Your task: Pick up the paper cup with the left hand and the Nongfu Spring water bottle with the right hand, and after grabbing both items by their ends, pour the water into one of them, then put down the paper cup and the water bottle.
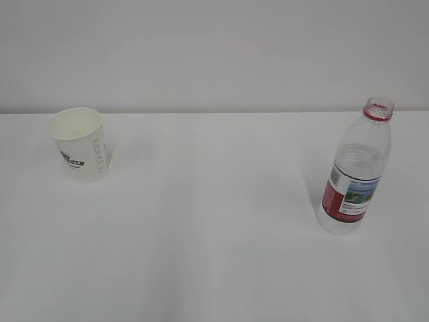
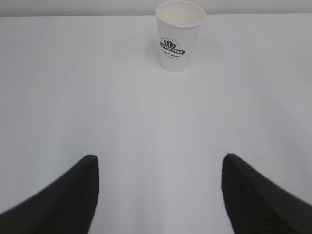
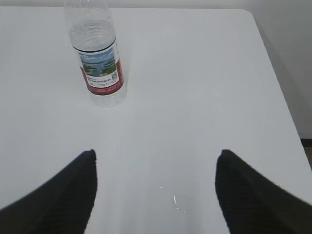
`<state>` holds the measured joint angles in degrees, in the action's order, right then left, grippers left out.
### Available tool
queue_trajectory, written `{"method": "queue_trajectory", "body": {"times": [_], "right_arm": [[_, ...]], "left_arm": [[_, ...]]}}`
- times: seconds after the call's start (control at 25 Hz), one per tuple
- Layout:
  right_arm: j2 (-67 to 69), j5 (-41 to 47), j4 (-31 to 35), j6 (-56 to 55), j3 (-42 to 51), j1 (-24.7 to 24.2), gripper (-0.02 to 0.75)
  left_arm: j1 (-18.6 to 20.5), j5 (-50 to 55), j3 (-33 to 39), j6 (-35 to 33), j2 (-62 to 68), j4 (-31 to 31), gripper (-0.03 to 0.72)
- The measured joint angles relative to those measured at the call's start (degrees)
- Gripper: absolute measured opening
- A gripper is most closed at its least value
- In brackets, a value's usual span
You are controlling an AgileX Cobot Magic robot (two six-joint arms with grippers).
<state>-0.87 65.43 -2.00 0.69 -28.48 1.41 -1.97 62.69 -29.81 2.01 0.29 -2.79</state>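
Paper cup (image 1: 80, 143) stands upright on the white surface (image 1: 214, 221), its open mouth up, with a green-and-dark logo and a column of grey marks on its side. Taking this cup as the landmark, the Nongfu Spring water bottle (image 1: 355, 168) stands well apart from it, far across the surface to the right in the exterior view and a little nearer the camera. The bottle is upright, uncapped, with a red neck ring and a red-and-white label carrying a landscape picture. Its clear ribbed body looks mostly empty; whether any water is in the bottle or in the cup cannot be told.

In the left wrist view the paper cup (image 2: 179, 35) sits at the far end of the surface (image 2: 146, 112), straight ahead of the left gripper (image 2: 158, 195) and well clear of it. That gripper's two black fingers (image 2: 73, 195) stand wide apart and hold nothing.

In the right wrist view the bottle (image 3: 97, 58) stands ahead and to the left of the right gripper (image 3: 156, 195), not touching it. The right gripper's black fingers (image 3: 243, 195) are likewise spread wide and empty. A few small glints, possibly droplets, show on the surface (image 3: 195, 97) between those fingers. Neither gripper appears in the exterior view.
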Motion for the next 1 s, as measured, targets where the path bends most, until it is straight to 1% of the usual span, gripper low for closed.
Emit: {"method": "queue_trajectory", "body": {"times": [1.0], "right_arm": [[0.0, 0.0, 0.0, 0.0, 0.0, 0.0, 0.570]], "left_arm": [[0.0, 0.0, 0.0, 0.0, 0.0, 0.0, 0.568]]}}
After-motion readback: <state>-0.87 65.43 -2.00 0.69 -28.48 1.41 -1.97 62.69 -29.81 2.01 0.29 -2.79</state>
